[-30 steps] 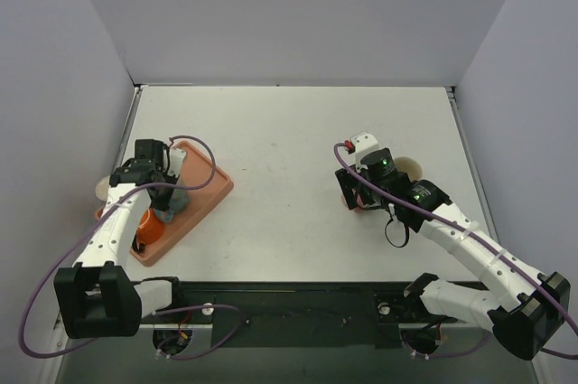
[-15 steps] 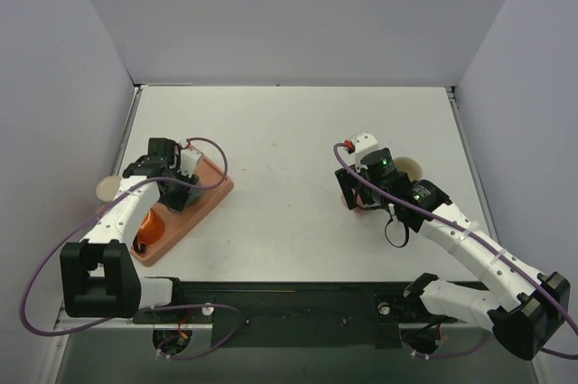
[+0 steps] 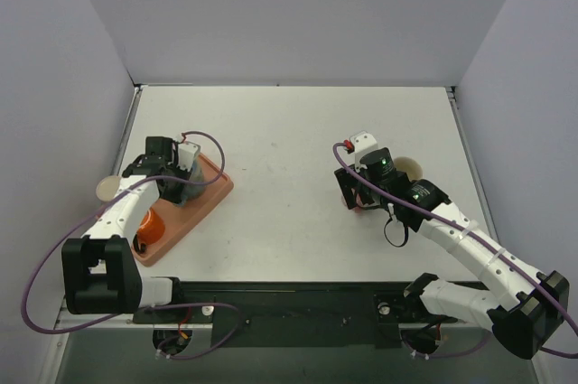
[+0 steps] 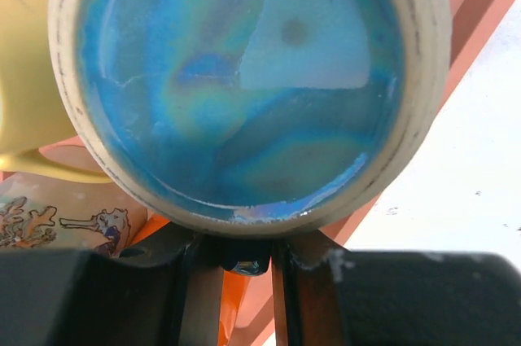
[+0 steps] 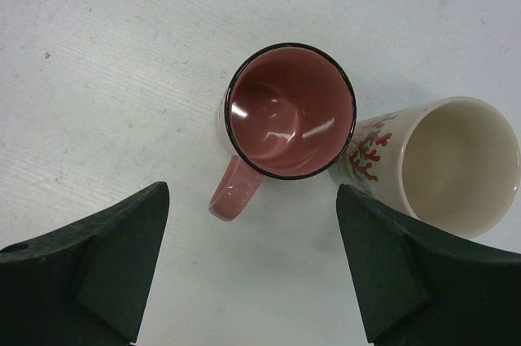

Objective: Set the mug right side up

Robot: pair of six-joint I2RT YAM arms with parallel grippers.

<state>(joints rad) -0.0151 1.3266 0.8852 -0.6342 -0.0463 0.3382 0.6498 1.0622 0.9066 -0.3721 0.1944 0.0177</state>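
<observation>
On the counter (image 3: 289, 131), the orange tray (image 3: 213, 187) at my left carries the mug (image 4: 244, 77). Its round blue-glazed face is turned to the left wrist camera, so I judge it tipped and the turn not yet finished. The left end effector (image 4: 244, 260) sits at its lower edge, fingers drawn close and tips hidden behind it, and it is clamped. The right end effector (image 5: 252, 199) hangs spread wide, holding nothing, over an upright pink-lined mug (image 5: 291, 110) and cream mug (image 5: 456, 163).

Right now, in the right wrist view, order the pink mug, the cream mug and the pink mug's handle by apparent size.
Tied largest: cream mug and pink mug; their rims look about alike, so I won't rank them.
Smallest: pink mug's handle, clearly.
</observation>
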